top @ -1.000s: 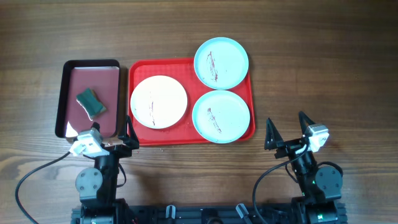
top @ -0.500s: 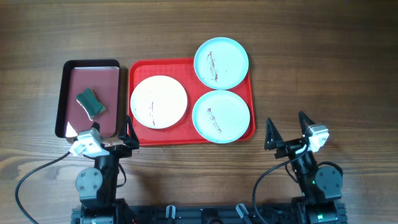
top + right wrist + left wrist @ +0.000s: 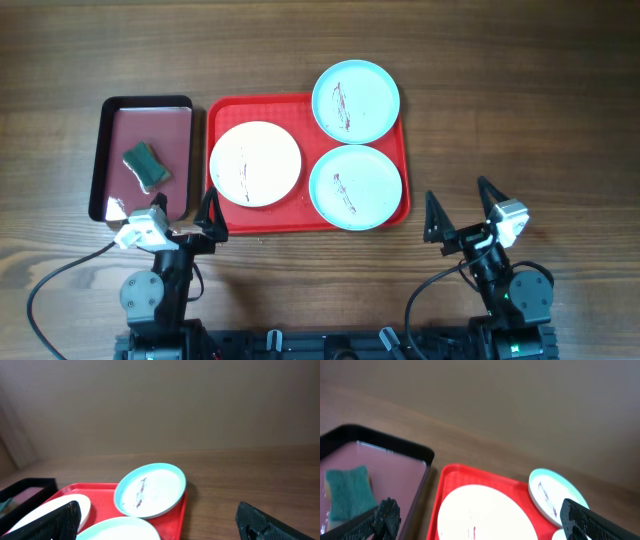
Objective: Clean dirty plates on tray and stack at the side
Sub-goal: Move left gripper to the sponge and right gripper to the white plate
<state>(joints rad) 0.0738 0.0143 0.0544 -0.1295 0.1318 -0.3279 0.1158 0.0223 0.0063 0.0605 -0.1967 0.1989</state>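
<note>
The red tray (image 3: 395,217) holds three stained plates: a white plate (image 3: 255,163) at left, a pale blue plate (image 3: 356,187) at front right, and a second pale blue plate (image 3: 356,101) resting tilted on the tray's far right rim. My left gripper (image 3: 182,206) is open and empty just in front of the tray's front left corner. My right gripper (image 3: 460,207) is open and empty well above the table, right of the tray. In the left wrist view the white plate (image 3: 485,515) lies between the fingers (image 3: 482,520). The right wrist view shows the far blue plate (image 3: 150,490) between the fingers (image 3: 160,522).
A black-rimmed maroon tray (image 3: 115,110) stands left of the red tray and holds a green sponge (image 3: 146,165). It also shows in the left wrist view (image 3: 400,447) with the sponge (image 3: 347,492). The wooden table (image 3: 520,120) extends right of the tray.
Both grippers have shifted slightly; the left one moved a little toward the tray. The plates and the sponge have not moved.
</note>
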